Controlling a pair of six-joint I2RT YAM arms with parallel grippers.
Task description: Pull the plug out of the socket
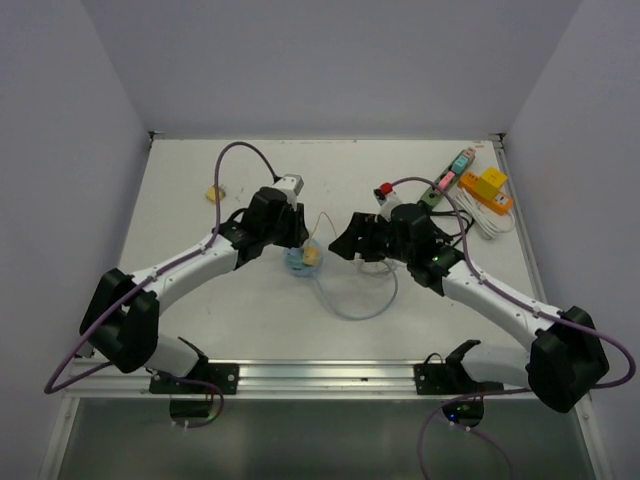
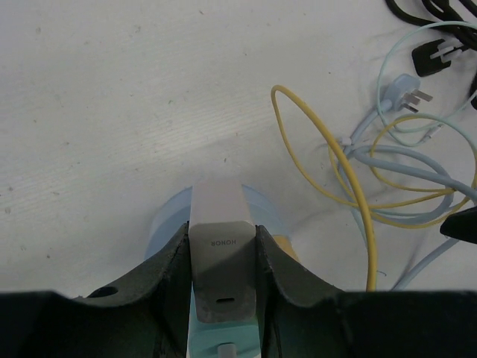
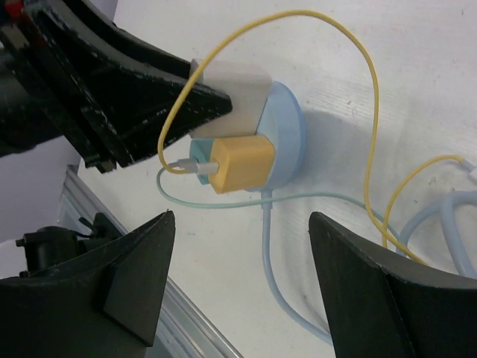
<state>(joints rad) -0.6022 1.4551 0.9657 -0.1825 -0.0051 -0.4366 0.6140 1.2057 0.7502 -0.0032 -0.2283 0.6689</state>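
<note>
Plug [image 3: 242, 164] and charger [image 3: 232, 86] in socket [image 3: 289, 128]

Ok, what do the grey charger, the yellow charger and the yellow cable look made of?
Grey charger: looks like hard moulded plastic, matte, with crisp edges and a printed logo.
Yellow charger: likely similar plastic, smooth satin, rounded corners, faint sheen.
Yellow cable: probably a rubbery sheath, since it bends in loose loops.

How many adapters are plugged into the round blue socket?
2. A white adapter, clamped by the left gripper; a yellow adapter right beside it, yellow cable attached. The socket's far side is hidden, so there may be more.
</note>
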